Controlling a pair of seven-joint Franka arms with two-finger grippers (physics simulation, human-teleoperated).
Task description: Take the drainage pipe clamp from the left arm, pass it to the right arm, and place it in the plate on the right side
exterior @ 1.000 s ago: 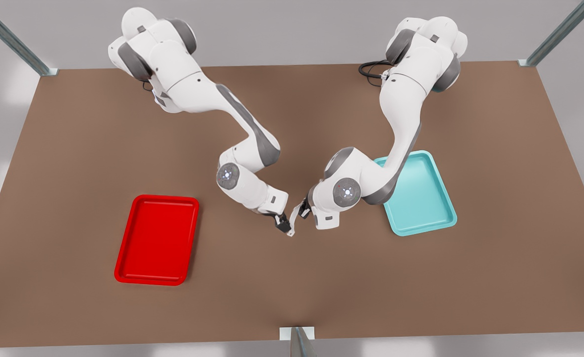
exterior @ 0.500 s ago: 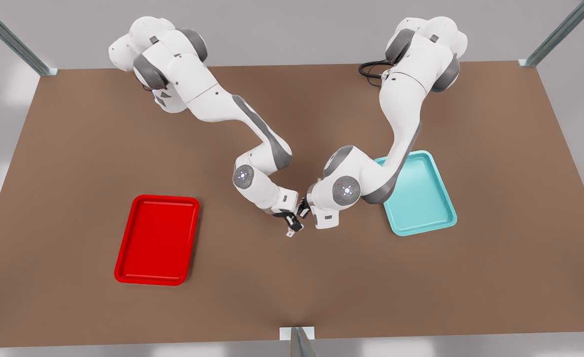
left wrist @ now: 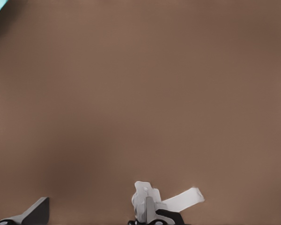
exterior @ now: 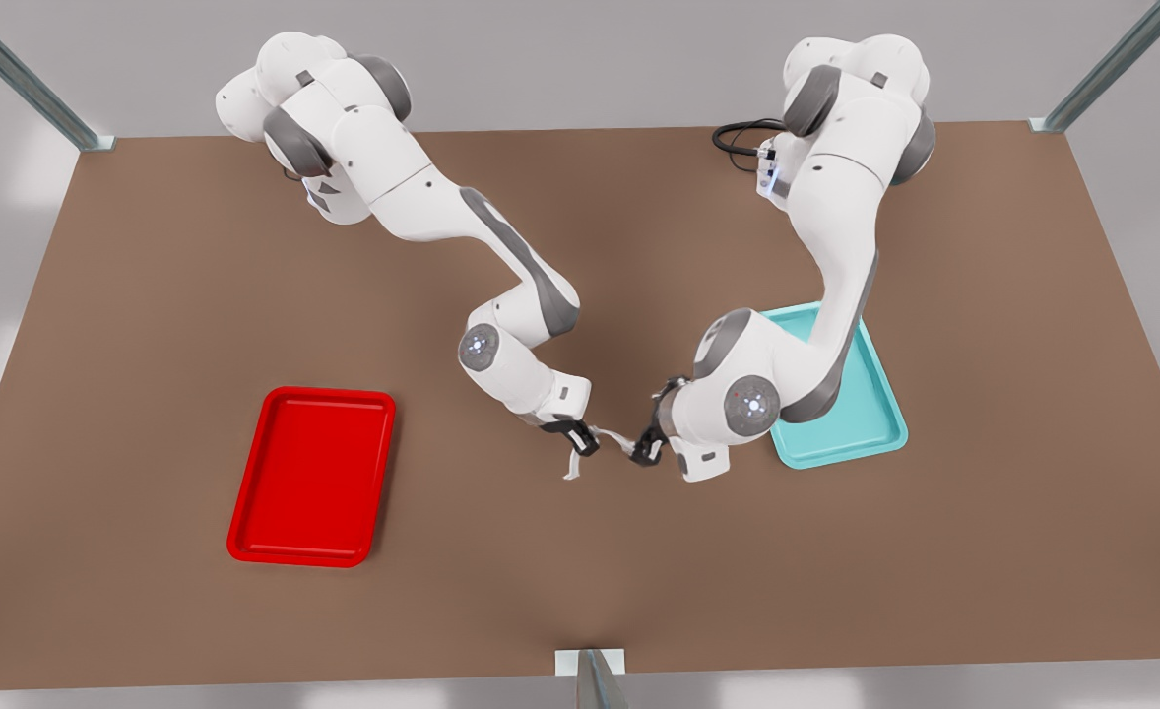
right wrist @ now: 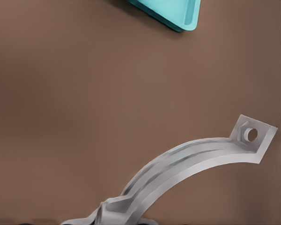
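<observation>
Backing off toward 3 o'clock in the front view, the left gripper (exterior: 647, 453) has let go, fingers apart. We judge the handover done: the right gripper (exterior: 580, 440) clamps the drainage pipe clamp (right wrist: 192, 159) above the table, with the plate (exterior: 311, 478) at its 9 o'clock.

A broad brown tabletop (exterior: 984, 551) lay under soft, even light, ringed by pale grey walls (exterior: 580, 59), with slanted metal posts (exterior: 19, 74) at its far corners and one at the near edge
</observation>
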